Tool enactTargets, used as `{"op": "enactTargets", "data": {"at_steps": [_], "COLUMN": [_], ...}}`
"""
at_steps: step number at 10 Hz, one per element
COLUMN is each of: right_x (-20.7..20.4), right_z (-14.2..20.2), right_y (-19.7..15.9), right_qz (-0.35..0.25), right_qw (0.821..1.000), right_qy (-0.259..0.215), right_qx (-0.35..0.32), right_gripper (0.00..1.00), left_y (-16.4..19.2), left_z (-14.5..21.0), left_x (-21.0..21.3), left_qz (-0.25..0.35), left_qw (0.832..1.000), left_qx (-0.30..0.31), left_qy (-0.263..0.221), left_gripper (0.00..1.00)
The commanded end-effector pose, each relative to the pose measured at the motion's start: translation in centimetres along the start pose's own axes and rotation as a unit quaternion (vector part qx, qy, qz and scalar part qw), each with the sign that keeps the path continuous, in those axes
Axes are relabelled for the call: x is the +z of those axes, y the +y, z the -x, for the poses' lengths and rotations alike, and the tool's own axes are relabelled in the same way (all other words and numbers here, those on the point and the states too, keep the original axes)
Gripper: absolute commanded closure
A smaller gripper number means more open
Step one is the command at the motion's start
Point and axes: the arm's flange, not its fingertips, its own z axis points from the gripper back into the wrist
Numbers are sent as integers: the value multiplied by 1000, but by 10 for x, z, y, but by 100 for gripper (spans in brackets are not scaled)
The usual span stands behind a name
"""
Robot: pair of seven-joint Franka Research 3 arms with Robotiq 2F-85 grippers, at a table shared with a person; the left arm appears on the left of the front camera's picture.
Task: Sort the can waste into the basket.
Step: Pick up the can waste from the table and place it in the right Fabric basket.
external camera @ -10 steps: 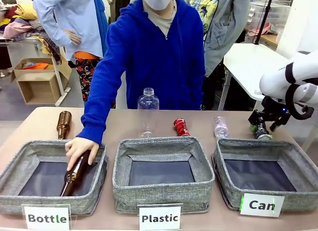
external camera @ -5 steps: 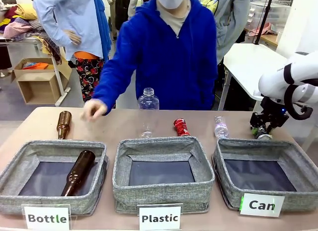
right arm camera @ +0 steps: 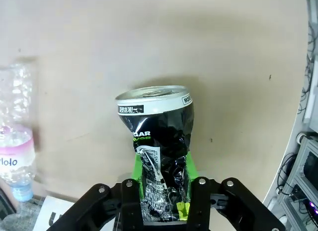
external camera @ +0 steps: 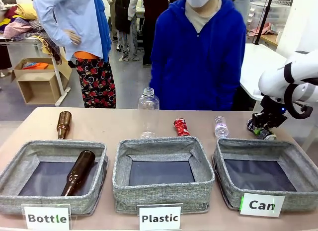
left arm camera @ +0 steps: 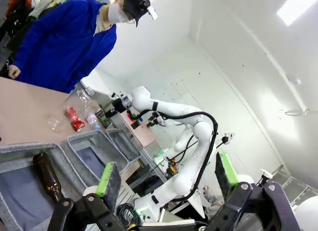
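Grasp step: right hand [external camera: 262,127] clamped on black can [right arm camera: 158,124] at bench [external camera: 109,124]. Next: lift, carry toward 6 o'clock, release over Can basket [external camera: 298,193]; left hand [left arm camera: 169,169] apart.

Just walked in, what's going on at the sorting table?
The right gripper is shut on the crushed black can, on the table's far right just behind the Can basket. No can is in that basket yet. The red can lies on the table behind the Plastic basket. The left gripper is open, up off the table, holding nothing. The person stands at the far side, hands off the table.
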Motion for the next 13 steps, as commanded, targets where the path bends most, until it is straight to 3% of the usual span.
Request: {"op": "enactTargets", "data": {"at_steps": [1,3,7,8,9,10,13], "right_x": [2,3,10,15,24,40,111], "right_z": [-4,-3,-1,1,5,10,58], "right_y": [3,4,5,6,9,10,20], "right_qz": [12,10,4,0,-9,-18,-89], "right_qw": [1000,1000,1000,1000,1000,999,984], "right_qy": [7,5,-5,-13,-23,-46,-116], "right_qx": [-9,-7,-7,-5,-1,4,97], "right_gripper": [100,100,100,100,100,84,84], "left_y": [21,56,116,96,96,96,96], "left_z": [-10,-15,-8,-7,-7,-7,-7], "left_x": [-28,-65,-115,-104,-104,-104,-104], "left_qz": [-30,-67,-105,-79,-79,-79,-79], "left_qw": [997,987,970,979,979,979,979], "left_qx": [45,93,133,117,117,117,117], "left_qy": [64,113,175,145,145,145,145], "left_gripper": [0,0,0,0,0,0,0]}}
